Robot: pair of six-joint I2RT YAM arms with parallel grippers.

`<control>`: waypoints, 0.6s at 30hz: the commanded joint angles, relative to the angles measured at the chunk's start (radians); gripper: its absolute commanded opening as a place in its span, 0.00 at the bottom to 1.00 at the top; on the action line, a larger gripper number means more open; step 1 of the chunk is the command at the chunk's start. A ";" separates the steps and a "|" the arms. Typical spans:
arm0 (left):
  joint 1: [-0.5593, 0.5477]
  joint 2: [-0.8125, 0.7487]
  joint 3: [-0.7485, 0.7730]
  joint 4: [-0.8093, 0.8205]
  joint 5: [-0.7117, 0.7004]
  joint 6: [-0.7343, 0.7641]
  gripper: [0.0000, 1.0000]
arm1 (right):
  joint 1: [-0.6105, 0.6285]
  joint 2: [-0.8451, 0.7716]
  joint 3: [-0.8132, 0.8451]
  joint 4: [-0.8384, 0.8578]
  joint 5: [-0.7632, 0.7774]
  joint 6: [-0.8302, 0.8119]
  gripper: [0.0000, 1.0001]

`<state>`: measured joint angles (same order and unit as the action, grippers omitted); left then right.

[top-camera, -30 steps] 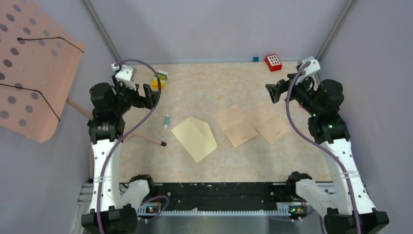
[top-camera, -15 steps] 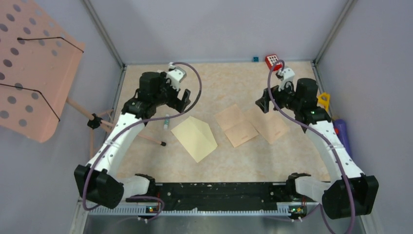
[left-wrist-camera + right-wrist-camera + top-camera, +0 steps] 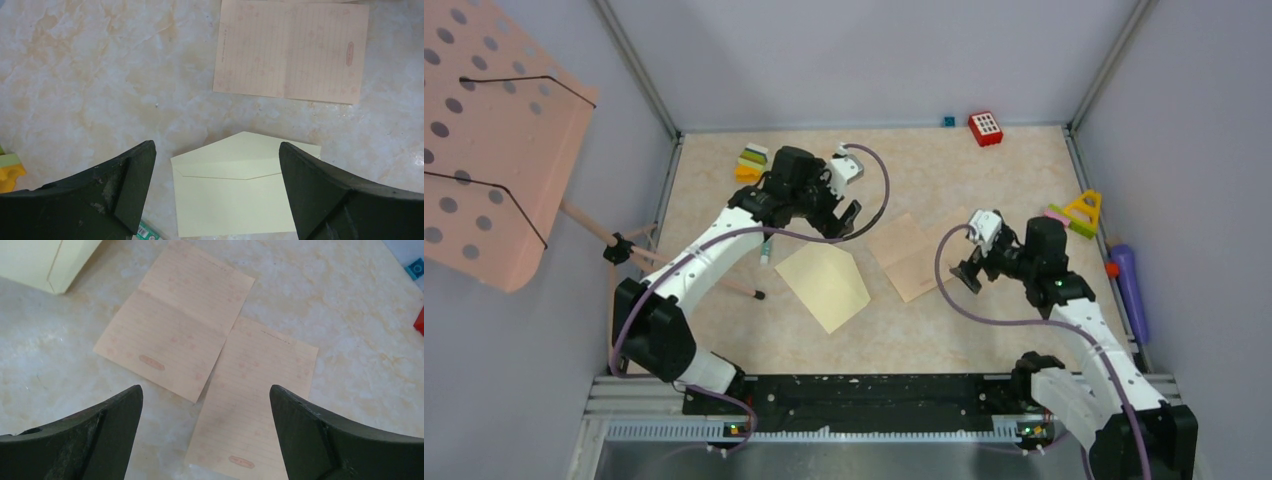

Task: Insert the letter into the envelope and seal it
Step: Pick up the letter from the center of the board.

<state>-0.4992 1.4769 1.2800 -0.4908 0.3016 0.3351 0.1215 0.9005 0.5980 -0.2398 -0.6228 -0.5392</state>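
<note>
**Both end effectors spread wide above the paper; envelope flat on the counter**

The envelope [image 3: 824, 288] lies flat on the marbled counter [image 3: 904, 340], a little left of centre and turned at an angle to the counter's edges. In the left wrist view its triangular flap points toward the far side. The flap seems to be folded out rather than pressed shut, though the crease is too faint to be sure. Nothing rests on the envelope and nothing grips it.

To its right lie two tan sheets, lined and creased across the middle. In the right wrist view the left sheet [image 3: 175, 335] and the right sheet [image 3: 255, 405] sit side by side with their long edges touching. A strip of bare counter separates the left sheet from the envelope, whose corner shows at the top left of that view.

The left end effector [image 3: 842, 215] hangs over the far end of the envelope. Its dark fingers [image 3: 135, 170] stand far apart with only counter and paper between them. The right end effector [image 3: 970, 272] hangs over the tan sheets, equally wide and holding nothing. From above, that arm hides most of the right sheet.

A red block [image 3: 985, 128] sits at the far edge of the counter. Yellow and green blocks [image 3: 752, 160] sit near the far left corner.
</note>
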 commanded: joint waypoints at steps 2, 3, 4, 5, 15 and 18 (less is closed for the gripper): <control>-0.005 0.008 0.038 0.029 0.048 -0.034 0.98 | 0.004 -0.032 -0.066 -0.018 -0.057 -0.460 0.96; -0.007 0.010 0.036 0.032 0.050 -0.038 0.98 | 0.005 -0.034 -0.078 -0.020 -0.054 -0.515 0.96; -0.007 0.012 0.035 0.032 0.053 -0.040 0.98 | 0.005 -0.038 -0.093 -0.010 -0.046 -0.562 0.96; -0.007 0.015 0.032 0.031 0.054 -0.041 0.98 | 0.010 -0.043 -0.112 0.008 -0.034 -0.602 0.96; -0.005 0.029 0.044 -0.019 0.055 -0.011 0.98 | 0.092 -0.015 -0.281 0.162 0.035 -1.003 0.96; -0.004 0.014 0.040 -0.020 0.039 -0.011 0.98 | 0.164 0.008 -0.327 0.258 0.103 -1.050 0.96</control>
<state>-0.5034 1.5105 1.2808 -0.5079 0.3347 0.3149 0.2131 0.8867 0.3096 -0.1413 -0.5758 -1.4410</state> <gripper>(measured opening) 0.983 0.957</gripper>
